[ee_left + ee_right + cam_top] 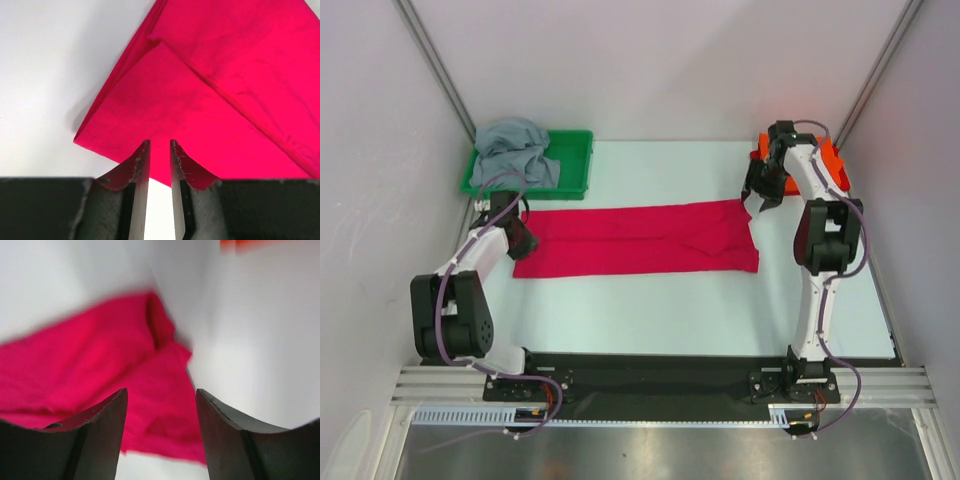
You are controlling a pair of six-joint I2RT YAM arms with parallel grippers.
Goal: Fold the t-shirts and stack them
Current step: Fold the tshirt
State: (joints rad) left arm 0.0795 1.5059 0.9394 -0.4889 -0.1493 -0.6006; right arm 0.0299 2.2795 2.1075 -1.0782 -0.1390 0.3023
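Crimson shirt point(640, 240), grey shirt point(515, 150), orange shirt point(834, 165) — three (one tray point(575, 160))

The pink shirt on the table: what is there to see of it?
The crimson-pink t-shirt looks like soft, plain cloth with stitched hems. It is folded into a long band of overlapping layers, lying flat across the white table, its right end a little rumpled. The left gripper sits low at its left end, jaws slightly apart; whether it touches is unclear. The right gripper is above the right end, open, holding nothing.
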